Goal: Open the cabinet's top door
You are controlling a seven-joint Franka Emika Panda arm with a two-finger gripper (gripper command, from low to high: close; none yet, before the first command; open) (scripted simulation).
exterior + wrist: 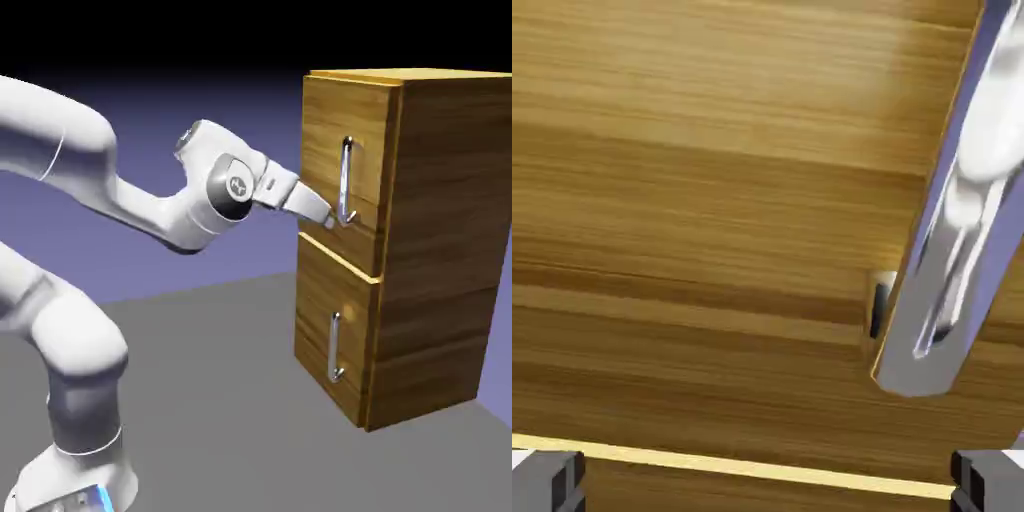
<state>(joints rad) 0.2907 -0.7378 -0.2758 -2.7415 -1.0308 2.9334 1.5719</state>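
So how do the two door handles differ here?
The top handle is longer than the bottom handle. The open gripper sits at the top handle's lower end; nothing is near the bottom one. The top handle sits higher on the cabinet. Both are vertical silver bars on closed doors.

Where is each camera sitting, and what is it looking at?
Exterior view: stands off to the robot's side, looking at the cabinet; shows the white arm and its hand by the top door handle.
Hand view: sits on the hand, looking straight at the door's wood up close; only two grey fingertips show, spread wide apart.
Both views share the top door and the lower end of its silver handle.
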